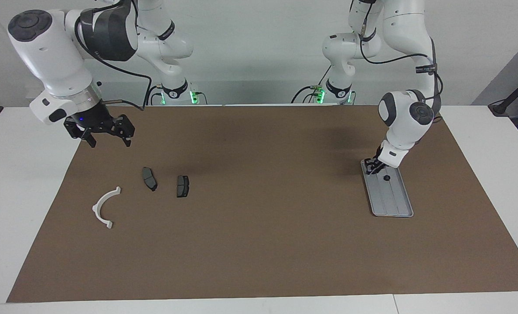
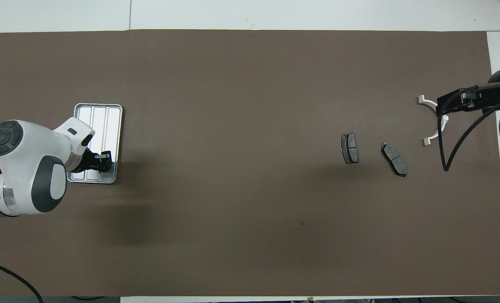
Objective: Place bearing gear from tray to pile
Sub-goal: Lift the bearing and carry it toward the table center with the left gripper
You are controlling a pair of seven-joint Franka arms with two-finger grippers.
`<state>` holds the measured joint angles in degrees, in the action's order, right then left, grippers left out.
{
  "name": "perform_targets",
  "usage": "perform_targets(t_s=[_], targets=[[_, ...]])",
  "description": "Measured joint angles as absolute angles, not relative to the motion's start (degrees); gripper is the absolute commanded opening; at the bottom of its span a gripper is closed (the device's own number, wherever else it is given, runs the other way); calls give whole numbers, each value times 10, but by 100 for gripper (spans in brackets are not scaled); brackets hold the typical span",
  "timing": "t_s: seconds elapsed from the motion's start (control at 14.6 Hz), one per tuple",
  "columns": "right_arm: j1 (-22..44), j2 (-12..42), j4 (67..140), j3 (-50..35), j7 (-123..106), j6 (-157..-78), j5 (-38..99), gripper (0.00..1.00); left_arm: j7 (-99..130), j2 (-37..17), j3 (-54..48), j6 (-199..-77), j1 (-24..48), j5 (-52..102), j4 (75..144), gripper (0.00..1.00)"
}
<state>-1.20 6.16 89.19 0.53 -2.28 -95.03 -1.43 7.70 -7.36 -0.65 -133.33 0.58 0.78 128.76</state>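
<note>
A: Where's the bearing gear (image 1: 386, 178)?
B: On the tray (image 1: 392, 203), at the end nearest the robots; the left gripper (image 1: 373, 167) is down beside it, whether clamped on anything I cannot tell.
A: Next?
B: Probably lifting, then carrying to the pile (image 1: 148, 190); the right gripper (image 1: 107, 138) waits, fingers apart.

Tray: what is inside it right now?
The left gripper is down inside the tray, at the end nearer the robots. A small dark round part lies beside it. The gripper covers whatever sits between its fingers; the rest is bare ribbed metal.
</note>
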Motion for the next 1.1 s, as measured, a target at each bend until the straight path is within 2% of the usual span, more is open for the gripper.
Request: perform_targets(t_s=[0.34,0.75,0.89,1.1], targets=[[-12,62,892,5,-23,-950,-14,97,138,-73,-10,-1229,34,8,1183,0],[-12,62,892,4,-23,-952,-14,97,381,-85,-16,-1216,189,16,1115,0],[-11,62,892,-2,-15,-957,-14,98,464,-109,-16,-1210,240,19,1065,0],[-11,62,892,-12,-7,-963,-14,98,559,-185,-16,-1187,316,19,970,0]])
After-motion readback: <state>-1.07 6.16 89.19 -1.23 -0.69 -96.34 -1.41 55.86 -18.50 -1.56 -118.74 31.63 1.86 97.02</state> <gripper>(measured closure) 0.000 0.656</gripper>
